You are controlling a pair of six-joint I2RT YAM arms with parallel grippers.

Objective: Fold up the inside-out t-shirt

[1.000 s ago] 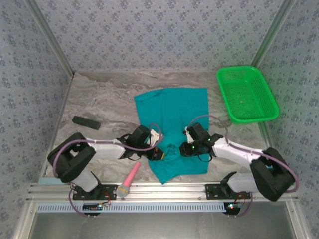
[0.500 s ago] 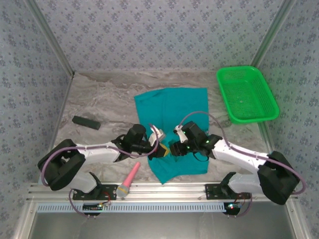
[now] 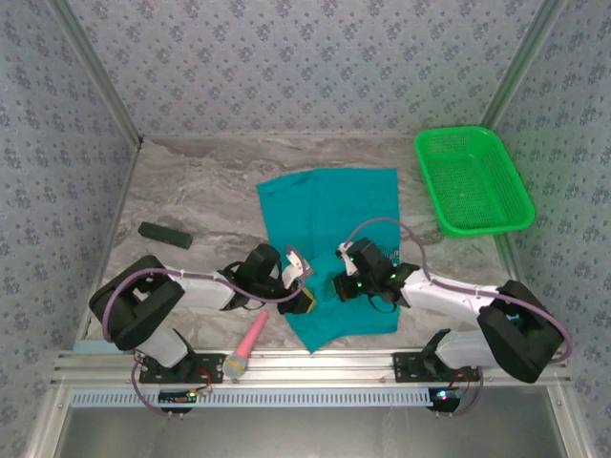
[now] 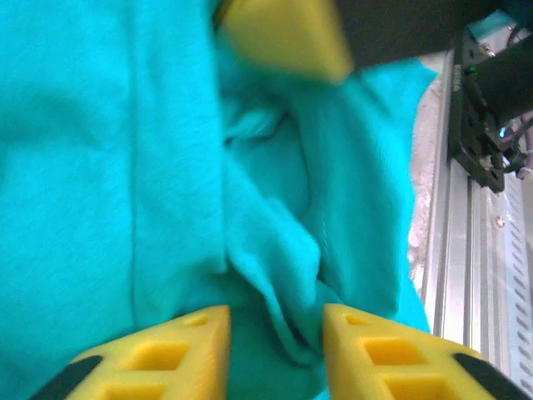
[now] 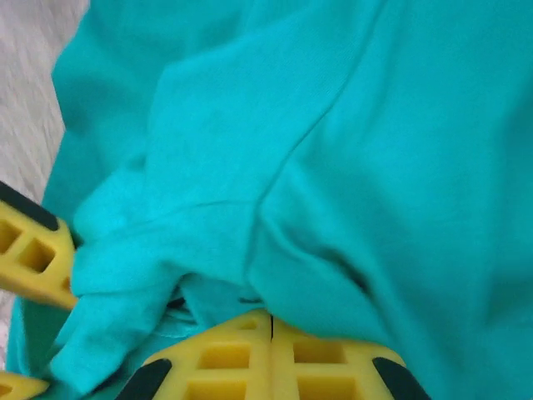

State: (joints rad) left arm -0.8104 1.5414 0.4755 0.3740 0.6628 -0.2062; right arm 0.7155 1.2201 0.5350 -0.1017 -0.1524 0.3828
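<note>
The inside-out t-shirt [image 3: 329, 215] is teal and lies partly folded on the table's middle, its lower end near the front rail. Both grippers meet over its lower part. My left gripper [image 3: 305, 294] is open, and in the left wrist view its yellow fingers [image 4: 187, 342] stand either side of a raised fold of the shirt [image 4: 275, 267]. My right gripper [image 3: 336, 286] faces it from the right. The right wrist view has that gripper [image 5: 271, 317] shut, with bunched teal cloth [image 5: 216, 242] drawn in at its tips. A left finger [image 5: 29, 254] lies just beside that bunch.
A green plastic basket [image 3: 473, 181] stands at the back right. A black bar [image 3: 164, 234] lies at the left, and a pink-handled object [image 3: 246, 346] lies at the front rail. The metal rail [image 4: 466, 275] runs close beside the shirt's near end.
The right gripper opened and then shut on the cloth. The left gripper went from shut to open and drew back slightly to the left. The shirt's lower part bunched between them.
</note>
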